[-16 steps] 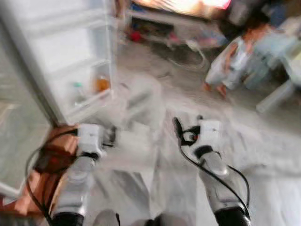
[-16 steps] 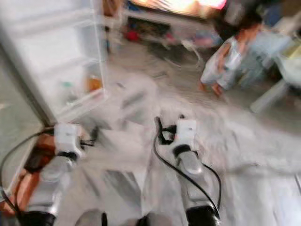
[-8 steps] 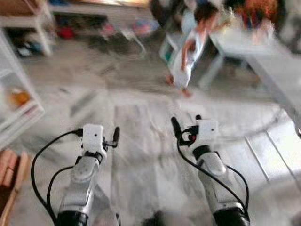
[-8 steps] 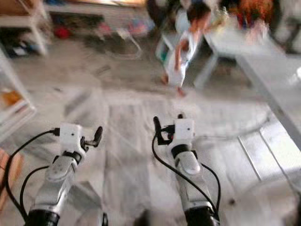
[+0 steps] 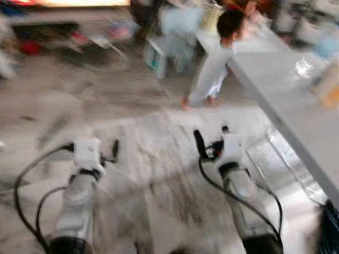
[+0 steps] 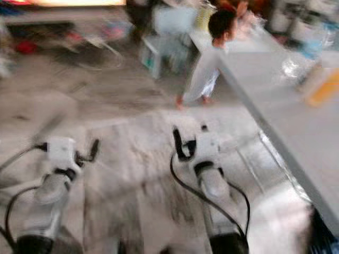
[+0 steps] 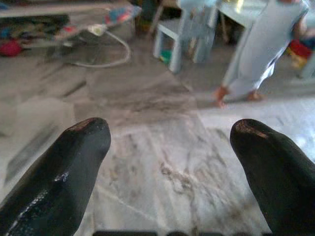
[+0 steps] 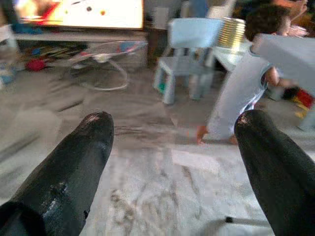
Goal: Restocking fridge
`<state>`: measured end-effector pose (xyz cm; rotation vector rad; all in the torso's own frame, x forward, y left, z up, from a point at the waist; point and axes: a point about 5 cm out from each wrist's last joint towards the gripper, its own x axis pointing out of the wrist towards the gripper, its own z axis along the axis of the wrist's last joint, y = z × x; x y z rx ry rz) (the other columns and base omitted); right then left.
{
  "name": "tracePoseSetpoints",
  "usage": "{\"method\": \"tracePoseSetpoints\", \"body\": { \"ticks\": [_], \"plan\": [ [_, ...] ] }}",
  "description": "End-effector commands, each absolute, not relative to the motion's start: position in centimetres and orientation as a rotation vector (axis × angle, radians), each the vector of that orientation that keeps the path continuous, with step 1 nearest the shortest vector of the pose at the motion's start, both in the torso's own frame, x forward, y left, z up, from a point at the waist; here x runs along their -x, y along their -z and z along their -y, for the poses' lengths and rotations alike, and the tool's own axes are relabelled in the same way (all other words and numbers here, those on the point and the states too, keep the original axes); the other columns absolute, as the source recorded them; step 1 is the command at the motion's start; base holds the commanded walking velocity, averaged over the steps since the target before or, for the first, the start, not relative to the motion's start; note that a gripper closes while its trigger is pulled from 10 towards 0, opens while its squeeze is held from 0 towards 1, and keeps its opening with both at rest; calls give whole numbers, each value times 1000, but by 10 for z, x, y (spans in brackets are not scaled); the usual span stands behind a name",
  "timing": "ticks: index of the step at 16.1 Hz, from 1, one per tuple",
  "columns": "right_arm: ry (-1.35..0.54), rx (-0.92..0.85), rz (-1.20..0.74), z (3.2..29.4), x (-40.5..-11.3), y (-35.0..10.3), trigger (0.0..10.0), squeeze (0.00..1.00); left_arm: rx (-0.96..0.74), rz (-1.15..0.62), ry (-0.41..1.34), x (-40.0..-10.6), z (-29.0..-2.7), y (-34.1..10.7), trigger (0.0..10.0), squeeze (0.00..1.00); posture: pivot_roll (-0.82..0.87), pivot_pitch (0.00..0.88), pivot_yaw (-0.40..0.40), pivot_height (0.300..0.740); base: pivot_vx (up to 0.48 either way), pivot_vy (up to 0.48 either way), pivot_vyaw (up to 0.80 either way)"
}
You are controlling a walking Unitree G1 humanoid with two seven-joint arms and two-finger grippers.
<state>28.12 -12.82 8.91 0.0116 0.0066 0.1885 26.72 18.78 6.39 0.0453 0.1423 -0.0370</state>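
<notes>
Both arms are held out in front of me over a grey marbled floor [image 5: 159,174]. My left gripper [image 5: 114,145] is open with nothing between its fingers, and in the left wrist view its two black fingertips [image 7: 83,135] stand wide apart over bare floor. My right gripper [image 5: 211,135] is also open and empty; its fingertips [image 8: 96,128] are spread just as wide. A long white counter [image 5: 296,106] runs along the right, carrying a blurred orange-and-white container [image 6: 324,87] and a clear bag [image 6: 296,66].
A person in light clothes [image 5: 212,69] stands barefoot at the counter's far end, a little ahead of my right gripper. A small pale-blue chair [image 8: 189,54] and table stand beyond. A lit screen [image 8: 83,12] sits over a low shelf with toys, and a wire-framed seat [image 7: 101,46] rests on the floor.
The camera has swung to the right: the open fridge and its door shelves have left the picture and the white counter has come in on the right. Both arms keep the same pose.
</notes>
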Motion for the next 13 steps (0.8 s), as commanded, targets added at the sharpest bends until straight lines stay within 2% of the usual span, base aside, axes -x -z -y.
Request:
{"method": "tracePoseSetpoints", "body": {
  "ticks": [1,9,13],
  "plan": [
    [-158,-5,1,137,-282,-92,10000,0,-34,-121,66,-266,-181,-69,10000,0,55,106,-61,740,480,0,-800],
    [-175,20,16,132,-276,-92,10000,0,4,-63,88,-265,-170,-88,10000,0,61,114,-59,740,471,0,-800],
    [-201,83,56,129,-272,-95,10000,0,10,21,91,-272,-171,-108,10000,0,61,111,-55,740,371,304,-800]
  ]
}}
